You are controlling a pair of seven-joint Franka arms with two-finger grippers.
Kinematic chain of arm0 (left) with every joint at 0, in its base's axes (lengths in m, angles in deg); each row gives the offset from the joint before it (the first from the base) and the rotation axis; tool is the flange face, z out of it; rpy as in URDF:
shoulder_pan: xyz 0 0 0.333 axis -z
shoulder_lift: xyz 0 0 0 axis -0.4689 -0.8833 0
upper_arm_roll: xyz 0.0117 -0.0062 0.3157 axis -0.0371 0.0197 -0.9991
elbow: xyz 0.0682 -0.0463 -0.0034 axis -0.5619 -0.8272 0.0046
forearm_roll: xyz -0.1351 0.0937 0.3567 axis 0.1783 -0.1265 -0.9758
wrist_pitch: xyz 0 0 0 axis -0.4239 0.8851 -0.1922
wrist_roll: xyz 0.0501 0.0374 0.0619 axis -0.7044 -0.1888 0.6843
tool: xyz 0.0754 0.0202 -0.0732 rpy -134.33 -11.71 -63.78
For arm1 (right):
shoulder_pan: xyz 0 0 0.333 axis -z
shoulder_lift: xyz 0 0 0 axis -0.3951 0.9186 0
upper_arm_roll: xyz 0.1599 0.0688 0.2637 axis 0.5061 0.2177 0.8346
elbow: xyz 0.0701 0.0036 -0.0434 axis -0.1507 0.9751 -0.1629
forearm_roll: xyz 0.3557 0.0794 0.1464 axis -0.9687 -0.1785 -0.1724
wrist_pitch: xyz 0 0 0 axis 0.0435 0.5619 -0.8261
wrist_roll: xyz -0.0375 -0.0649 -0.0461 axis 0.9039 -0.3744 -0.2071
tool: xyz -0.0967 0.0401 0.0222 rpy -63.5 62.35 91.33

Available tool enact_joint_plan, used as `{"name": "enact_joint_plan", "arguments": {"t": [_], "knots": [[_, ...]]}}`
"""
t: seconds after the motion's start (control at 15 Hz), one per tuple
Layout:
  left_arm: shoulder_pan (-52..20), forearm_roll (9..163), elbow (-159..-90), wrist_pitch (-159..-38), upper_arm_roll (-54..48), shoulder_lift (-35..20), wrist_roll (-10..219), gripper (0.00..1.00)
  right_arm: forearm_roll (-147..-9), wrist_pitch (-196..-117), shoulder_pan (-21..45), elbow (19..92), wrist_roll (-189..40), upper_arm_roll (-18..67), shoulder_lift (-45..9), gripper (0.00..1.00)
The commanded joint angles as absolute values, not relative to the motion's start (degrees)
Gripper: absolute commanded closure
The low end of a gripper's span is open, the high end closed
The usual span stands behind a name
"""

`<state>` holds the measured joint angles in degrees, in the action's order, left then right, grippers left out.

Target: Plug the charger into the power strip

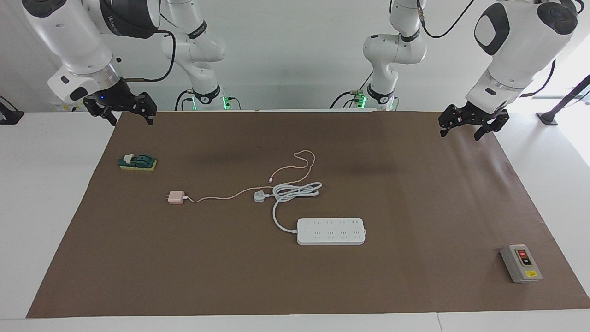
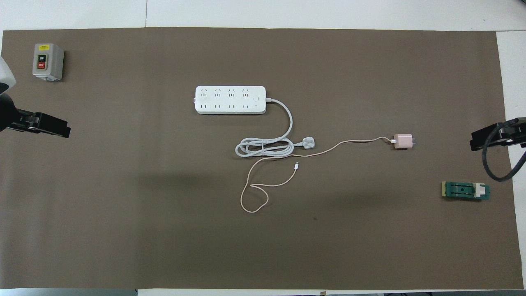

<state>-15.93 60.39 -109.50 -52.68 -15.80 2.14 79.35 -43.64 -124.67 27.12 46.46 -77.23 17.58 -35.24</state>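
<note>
The pale-pink charger (image 1: 175, 197) (image 2: 403, 141) lies on the brown mat toward the right arm's end, prongs pointing away from the strip. Its thin pink cable (image 2: 341, 144) runs toward the middle and ends in a loose loop. The white power strip (image 1: 331, 231) (image 2: 230, 100) lies flat mid-table, sockets up, farther from the robots than the charger. My right gripper (image 1: 131, 121) (image 2: 474, 144) hangs open and empty over the mat's edge at its own end. My left gripper (image 1: 460, 134) (image 2: 61, 129) hangs open and empty over the mat at its end.
The strip's thick white cord is coiled with its three-pin plug (image 1: 260, 196) (image 2: 308, 142) between strip and robots. A grey box with red and black buttons (image 1: 521, 263) (image 2: 47, 61) stands at the left arm's end. A green and yellow block (image 1: 137, 162) (image 2: 465, 190) lies near the right gripper.
</note>
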Motion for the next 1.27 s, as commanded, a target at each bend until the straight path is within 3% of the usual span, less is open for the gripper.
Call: {"name": "enact_joint_plan", "arguments": {"t": [0.0, 0.8, 1.2], "knots": [[-15.3, 61.2, -109.1, -52.4, -16.5, 2.2, 78.7, 0.00, -43.2, -125.0, 27.3, 46.6, -78.4, 17.9, -35.7, 0.00], [-14.5, 61.2, -109.1, -52.2, -16.4, 2.2, 78.7, 0.00, -43.1, -124.0, 29.3, 47.6, -77.6, 17.1, -36.9, 0.00], [-14.6, 61.2, -109.0, -52.2, -16.5, 2.4, 78.6, 0.00, -44.1, -127.3, 30.0, 52.4, -78.1, 17.1, -38.9, 0.00]]}}
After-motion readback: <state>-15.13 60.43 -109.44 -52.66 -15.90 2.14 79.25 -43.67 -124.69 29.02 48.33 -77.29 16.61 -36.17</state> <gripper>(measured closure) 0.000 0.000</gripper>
